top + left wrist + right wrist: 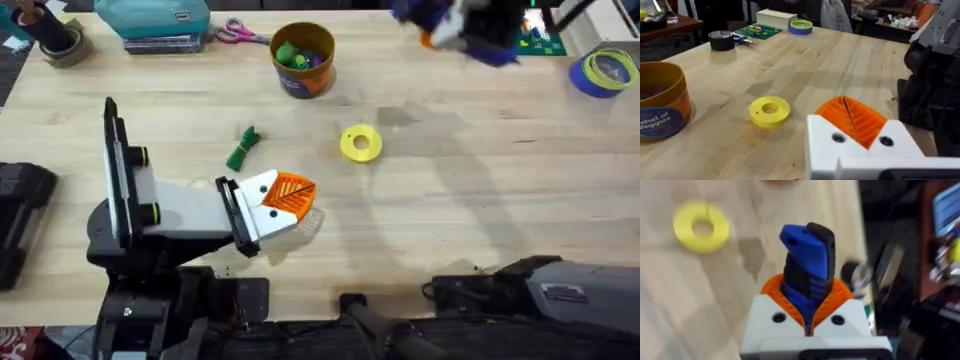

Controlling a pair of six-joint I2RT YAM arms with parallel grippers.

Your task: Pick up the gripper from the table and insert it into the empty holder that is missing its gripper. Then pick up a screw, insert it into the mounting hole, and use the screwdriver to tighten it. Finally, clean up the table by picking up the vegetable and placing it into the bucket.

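the coming move, as i judge it, turns on the vegetable (pixel 243 148) and the left gripper (pixel 292 192); the vegetable lies on the bare counter (pixel 480 170), near the left gripper but not touching it, off to the gripper's left and a little farther from the arm bases; its long axis runs mostly away from the bases, leaning slightly to the right at the far end; the left arm is plainly the nearer one, since the right gripper (pixel 450 35) sits high at the far right of the counter, well apart from it; the left gripper (pixel 850 117) has its orange ribbed fingers pressed together with just a thin seam between them and nothing held; the right gripper (pixel 809 287) is clamped on a blue-and-black tool (pixel 807 250) that stands up out of its fingers; i cannot tell whether that tool is the screwdriver; the vegetable itself looks like a small dark-green leafy piece, slim and a bit bunched at the far end, lying flat; the bucket (pixel 300 82) stands farther off beyond it, toward the far edge, upright and open, with green and other coloured bits already inside; the yellow ring (pixel 360 143) lies to the right of the vegetable, apart from it; reaching the vegetable would probably ask the left gripper to open, swing left and meet it across its narrow width.
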